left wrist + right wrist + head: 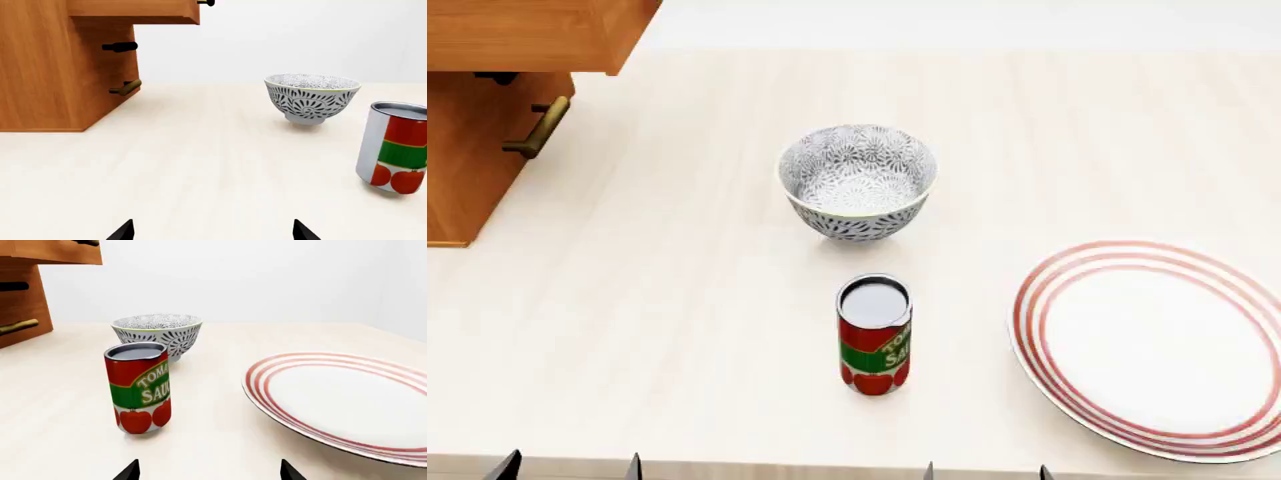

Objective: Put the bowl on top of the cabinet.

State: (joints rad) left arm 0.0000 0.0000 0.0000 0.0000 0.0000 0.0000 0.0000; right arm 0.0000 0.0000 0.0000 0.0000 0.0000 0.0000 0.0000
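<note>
Starting with the left wrist view: only the two dark tips of the left gripper show at the frame edge, spread wide apart with nothing between them. The bowl stands upright on the pale table, well ahead of the fingertips and off to one side. The cabinet rises ahead on the other side, its brass handle projecting toward the bowl. A tomato sauce can stands upright nearer the fingers than the bowl, apart from it.

Head view: both pairs of fingertips barely enter at the near edge, left gripper and right gripper, each pair parted and empty. The bowl sits beyond the can, which lies between the two grippers. A red-ringed plate lies ahead of the right fingers.

Right wrist view: the right gripper tips stand apart, holding nothing. The can stands near ahead; the bowl sits behind it, the plate beside.
</note>
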